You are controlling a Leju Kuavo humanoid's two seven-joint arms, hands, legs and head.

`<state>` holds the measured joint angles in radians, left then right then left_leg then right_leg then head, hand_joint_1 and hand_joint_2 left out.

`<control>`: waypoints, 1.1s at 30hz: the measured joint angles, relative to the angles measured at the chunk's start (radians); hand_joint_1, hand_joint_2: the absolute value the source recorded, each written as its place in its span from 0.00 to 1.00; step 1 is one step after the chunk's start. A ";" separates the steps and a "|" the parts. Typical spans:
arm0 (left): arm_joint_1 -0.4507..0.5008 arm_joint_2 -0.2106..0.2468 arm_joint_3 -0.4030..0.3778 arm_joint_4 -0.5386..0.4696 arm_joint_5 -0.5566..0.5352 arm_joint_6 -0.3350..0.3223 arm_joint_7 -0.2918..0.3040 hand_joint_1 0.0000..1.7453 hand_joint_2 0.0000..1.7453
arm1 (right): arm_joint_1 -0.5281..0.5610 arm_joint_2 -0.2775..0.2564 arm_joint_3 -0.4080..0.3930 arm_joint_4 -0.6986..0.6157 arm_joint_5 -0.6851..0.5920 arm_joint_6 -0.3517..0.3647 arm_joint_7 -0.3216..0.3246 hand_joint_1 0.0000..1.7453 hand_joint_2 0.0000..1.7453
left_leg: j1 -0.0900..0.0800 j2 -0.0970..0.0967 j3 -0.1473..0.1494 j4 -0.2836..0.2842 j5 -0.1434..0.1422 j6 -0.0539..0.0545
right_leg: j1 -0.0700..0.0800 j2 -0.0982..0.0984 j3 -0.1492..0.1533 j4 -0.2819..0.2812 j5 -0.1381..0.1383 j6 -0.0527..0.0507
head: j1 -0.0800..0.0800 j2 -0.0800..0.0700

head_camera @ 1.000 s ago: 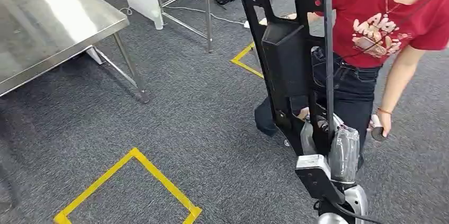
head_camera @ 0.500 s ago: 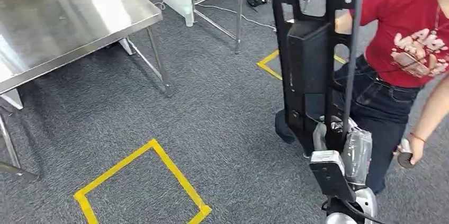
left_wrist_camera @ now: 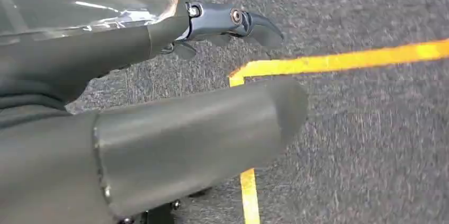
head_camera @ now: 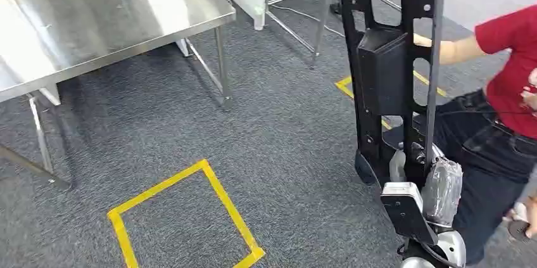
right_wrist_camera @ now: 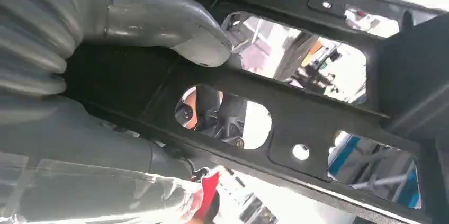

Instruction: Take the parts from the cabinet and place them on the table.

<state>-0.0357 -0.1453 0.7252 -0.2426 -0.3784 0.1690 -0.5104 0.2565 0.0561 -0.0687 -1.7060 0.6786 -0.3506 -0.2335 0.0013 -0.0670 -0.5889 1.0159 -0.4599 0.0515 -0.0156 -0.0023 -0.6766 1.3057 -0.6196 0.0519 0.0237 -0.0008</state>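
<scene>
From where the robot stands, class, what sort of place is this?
Probably a workshop or robot test lab: a stainless steel table on grey carpet, yellow floor tape marking squares, and a black perforated frame part carried in the right hand.

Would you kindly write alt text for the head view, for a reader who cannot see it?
The right hand holds a tall black part upright above grey carpet, a person in red beside it. A steel table stands ahead left, beyond a yellow tape square.

Black slotted part (head_camera: 386, 71) upright, apparently gripped
</scene>
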 joint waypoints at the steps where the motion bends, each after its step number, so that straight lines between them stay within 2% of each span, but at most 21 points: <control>1: 0.000 0.000 0.000 -0.001 0.000 0.000 0.000 0.00 0.00 | -0.001 0.000 -0.008 0.000 -0.002 0.000 0.000 0.98 1.00 | -0.001 -0.022 0.004 0.000 0.000 0.000 | 0.000 0.009 0.044 -0.113 0.058 0.011 | 0.000 0.000; 2: 0.000 0.000 0.000 -0.001 0.000 0.000 0.000 0.00 0.00 | -0.001 0.000 -0.012 0.000 -0.003 0.000 0.000 0.98 1.00 | -0.001 -0.036 0.006 0.000 -0.001 -0.001 | 0.000 0.030 0.085 -0.208 0.100 0.014 | 0.000 0.000; 3: -0.002 -0.001 0.002 -0.001 0.000 -0.006 0.000 0.00 0.00 | 0.002 0.001 -0.019 0.000 -0.005 -0.001 -0.002 0.98 1.00 | -0.007 -0.062 0.000 0.005 -0.004 -0.008 | 0.003 0.090 0.118 -0.296 0.134 -0.005 | 0.000 0.000; 4: 0.000 -0.002 0.005 -0.001 0.002 -0.025 -0.002 0.00 0.00 | 0.006 0.003 -0.031 -0.001 -0.021 -0.002 -0.013 0.98 1.00 | -0.001 -0.086 -0.006 -0.002 0.003 -0.021 | 0.008 0.062 0.122 -0.293 0.134 -0.016 | 0.000 0.000; 6: -0.003 -0.003 0.014 -0.002 0.008 -0.039 -0.013 0.00 0.00 | 0.024 0.030 -0.046 -0.025 -0.069 -0.002 -0.053 0.98 1.00 | -0.008 0.024 -0.048 0.092 -0.063 -0.039 | -0.008 0.015 0.138 -0.309 0.138 -0.045 | -0.010 0.000; 8: -0.007 -0.003 0.016 -0.002 0.009 -0.043 -0.015 0.00 0.00 | 0.041 0.044 -0.059 -0.038 -0.077 -0.003 -0.063 0.98 1.00 | 0.000 0.058 -0.131 0.256 -0.136 -0.048 | -0.004 -0.016 0.141 -0.309 0.132 -0.053 | -0.009 0.000; 10: -0.006 -0.004 0.016 -0.002 0.010 -0.045 -0.016 0.00 0.00 | 0.046 0.049 -0.066 -0.039 -0.078 -0.003 -0.065 0.98 1.00 | 0.009 0.064 -0.163 0.309 -0.131 -0.056 | -0.004 -0.041 0.142 -0.309 0.131 -0.054 | -0.009 0.000; 12: -0.007 -0.003 0.017 -0.004 0.011 -0.045 -0.016 0.00 0.00 | 0.050 0.056 -0.069 -0.045 -0.080 -0.002 -0.066 0.98 1.00 | 0.014 0.078 -0.091 0.169 -0.050 -0.058 | -0.004 -0.063 0.148 -0.309 0.125 -0.049 | -0.009 0.000; 13: -0.007 -0.002 0.018 -0.005 0.011 -0.046 -0.016 0.00 0.00 | 0.050 0.059 -0.071 -0.047 -0.080 -0.002 -0.068 0.98 1.00 | 0.013 0.103 -0.040 0.081 -0.015 -0.055 | -0.004 -0.072 0.153 -0.309 0.122 -0.044 | -0.010 0.000; 14: -0.010 -0.002 0.018 -0.007 0.011 -0.046 -0.016 0.00 0.00 | 0.052 0.060 -0.072 -0.051 -0.081 -0.002 -0.068 0.98 1.00 | 0.009 0.153 0.004 0.006 -0.007 -0.049 | -0.001 -0.082 0.159 -0.309 0.118 -0.038 | -0.009 0.000; 15: -0.015 -0.003 0.018 -0.007 0.011 -0.047 -0.016 0.00 0.00 | 0.055 0.060 -0.075 -0.054 -0.084 -0.002 -0.069 0.98 1.00 | 0.003 0.141 0.005 0.001 -0.007 -0.043 | 0.013 -0.092 0.158 -0.306 0.112 -0.029 | -0.008 0.000; 18: -0.013 -0.003 0.018 -0.009 0.011 -0.048 -0.018 0.00 0.00 | 0.054 0.065 -0.079 -0.061 -0.084 -0.002 -0.071 0.98 1.00 | -0.007 0.106 -0.003 0.000 -0.007 -0.028 | 0.008 -0.123 0.171 -0.314 0.111 -0.017 | -0.006 0.000; 19: -0.012 -0.004 0.019 -0.009 0.011 -0.048 -0.018 0.00 0.00 | 0.054 0.065 -0.079 -0.066 -0.084 -0.002 -0.071 0.98 1.00 | 0.003 0.093 0.006 -0.012 0.003 -0.016 | 0.011 -0.115 0.170 -0.309 0.104 -0.008 | -0.005 0.000; 21: -0.016 -0.005 0.023 -0.010 0.011 -0.048 -0.019 0.00 0.00 | 0.057 0.065 -0.082 -0.070 -0.084 -0.003 -0.072 0.98 1.00 | 0.006 0.075 0.006 -0.015 0.008 -0.004 | 0.001 -0.023 0.129 -0.221 0.054 -0.015 | -0.004 0.000; 23: -0.018 -0.006 0.023 -0.011 0.011 -0.048 -0.019 0.00 0.00 | 0.061 0.064 -0.087 -0.070 -0.083 -0.002 -0.072 0.98 1.00 | 0.006 0.051 0.004 -0.015 0.008 -0.002 | 0.001 -0.004 0.049 -0.059 -0.008 -0.021 | -0.001 0.000; 25: -0.015 -0.007 0.024 -0.011 0.011 -0.049 -0.019 0.00 0.00 | 0.064 0.065 -0.087 -0.070 -0.084 -0.002 -0.072 0.98 1.00 | 0.006 0.023 0.003 -0.014 0.009 -0.003 | 0.001 -0.002 0.004 0.019 -0.019 -0.012 | -0.001 0.000; 27: -0.015 -0.009 0.025 -0.011 0.010 -0.049 -0.019 0.00 0.00 | 0.064 0.065 -0.088 -0.070 -0.083 -0.002 -0.072 0.98 1.00 | 0.009 -0.007 0.007 -0.013 0.009 -0.004 | -0.002 0.001 0.052 -0.095 0.042 0.011 | -0.001 0.000; 28: -0.015 -0.010 0.026 -0.011 0.010 -0.049 -0.020 0.00 0.00 | 0.067 0.066 -0.089 -0.074 -0.080 -0.002 -0.074 0.98 1.00 | 0.010 -0.024 0.009 -0.011 0.008 -0.007 | -0.008 0.015 0.100 -0.201 0.088 0.023 | -0.001 0.000; 29: -0.015 -0.011 0.028 -0.012 0.008 -0.049 -0.021 0.00 0.00 | 0.072 0.069 -0.090 -0.082 -0.073 -0.002 -0.077 0.98 1.00 | 0.010 -0.036 0.007 -0.009 0.007 -0.012 | -0.015 0.054 0.137 -0.283 0.116 0.028 | -0.001 0.000; 30: -0.015 -0.010 0.030 -0.013 0.004 -0.049 -0.021 0.00 0.00 | 0.076 0.077 -0.092 -0.089 -0.069 0.004 -0.082 0.98 1.00 | 0.002 -0.050 0.003 -0.002 0.004 -0.022 | -0.011 0.079 0.139 -0.299 0.115 0.015 | 0.000 0.000; 33: -0.009 -0.012 0.032 -0.018 0.003 -0.059 -0.023 0.00 0.00 | 0.089 0.095 -0.104 -0.123 -0.061 0.027 -0.090 0.98 1.00 | 0.008 -0.071 -0.006 -0.011 0.015 -0.040 | -0.004 0.047 0.141 -0.294 0.119 -0.008 | -0.002 0.000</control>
<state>-0.0448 -0.1572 0.7576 -0.2602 -0.3758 0.1102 -0.5329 0.3452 0.1507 -0.1725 -1.8292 0.6180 -0.3234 -0.3235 0.0091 -0.1376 -0.5954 1.0050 -0.4450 0.0111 -0.0199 0.0451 -0.5351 1.0119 -0.5003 0.0439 0.0221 -0.0008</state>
